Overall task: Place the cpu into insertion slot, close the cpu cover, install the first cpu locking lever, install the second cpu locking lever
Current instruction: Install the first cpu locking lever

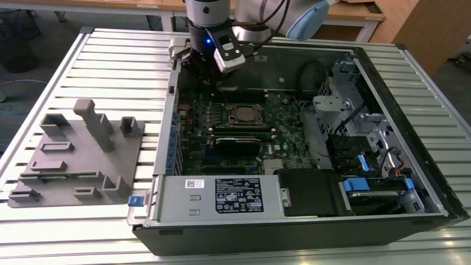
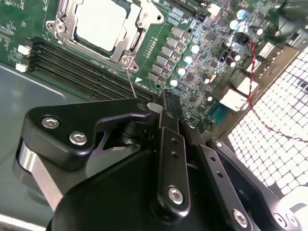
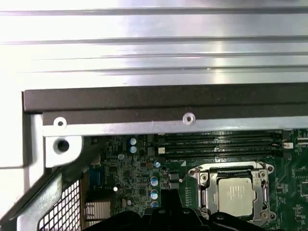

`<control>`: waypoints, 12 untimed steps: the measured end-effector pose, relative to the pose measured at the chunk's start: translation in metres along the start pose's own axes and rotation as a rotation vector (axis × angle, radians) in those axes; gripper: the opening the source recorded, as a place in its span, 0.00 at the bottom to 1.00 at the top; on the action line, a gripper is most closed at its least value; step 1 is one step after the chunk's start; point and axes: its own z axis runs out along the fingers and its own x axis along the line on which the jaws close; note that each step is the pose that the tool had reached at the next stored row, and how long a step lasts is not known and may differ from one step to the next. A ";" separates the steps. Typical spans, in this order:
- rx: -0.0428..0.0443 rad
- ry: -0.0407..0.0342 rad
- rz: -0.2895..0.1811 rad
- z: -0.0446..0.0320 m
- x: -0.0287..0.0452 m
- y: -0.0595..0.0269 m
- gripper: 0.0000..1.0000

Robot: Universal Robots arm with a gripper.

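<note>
Hand pressed together inside computer case; cpu sits in insertion slot.

Your cpu: silver-grey square, seated flat in the insertion slot on the green board. Your cpu cover: silver windowed frame, lying down around it.

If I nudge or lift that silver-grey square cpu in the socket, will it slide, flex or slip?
Probably stiff: the flat silver-grey square cpu looks to have a solid metal top. A nudge likely won't slide it, since the silver metal frame cover rims it. Its smooth, flat top may be slippery to grip.
</note>
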 end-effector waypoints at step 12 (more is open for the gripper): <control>0.0000 0.0000 0.000 0.0038 0.0016 0.0111 0.11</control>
